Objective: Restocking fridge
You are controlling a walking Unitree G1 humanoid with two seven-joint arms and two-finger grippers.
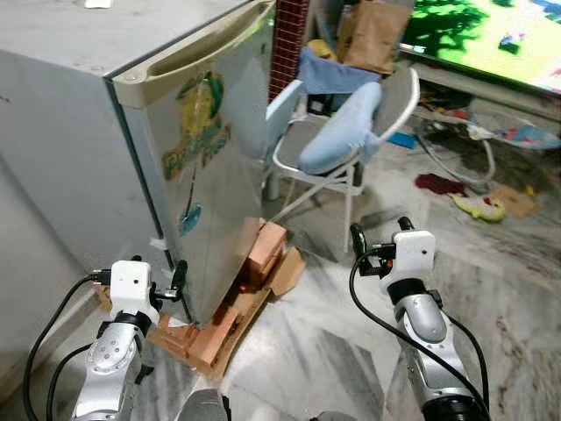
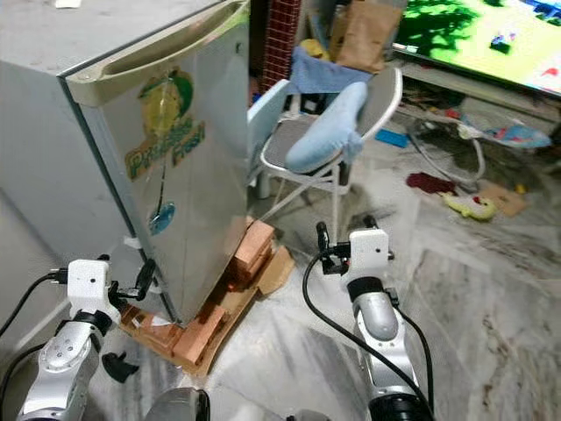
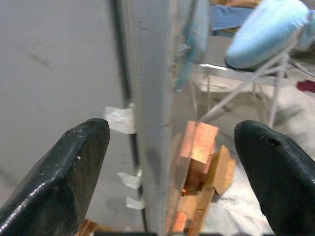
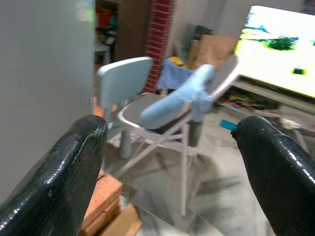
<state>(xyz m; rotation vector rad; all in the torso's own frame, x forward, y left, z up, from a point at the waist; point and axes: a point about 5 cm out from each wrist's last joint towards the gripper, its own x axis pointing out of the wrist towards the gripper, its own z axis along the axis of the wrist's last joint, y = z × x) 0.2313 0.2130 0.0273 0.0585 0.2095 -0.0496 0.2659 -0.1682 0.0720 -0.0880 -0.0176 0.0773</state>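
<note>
The fridge (image 1: 188, 167) stands shut on bricks (image 1: 215, 329) to the robot's left; its door looks heavy and stiff on its seal, best taken at the recessed top handle (image 1: 206, 48) or by its free edge. The left pincer (image 3: 170, 182), open, points at the door's lower edge; the right pincer (image 4: 172, 196), also open, hangs clear, facing a chair (image 4: 162, 115). The left wrist view clearly shows white tape tabs (image 3: 120, 120) on the seam.

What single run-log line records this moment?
fridge door: shut | left tool: open, facing door edge | right tool: open, facing folding chair
</note>
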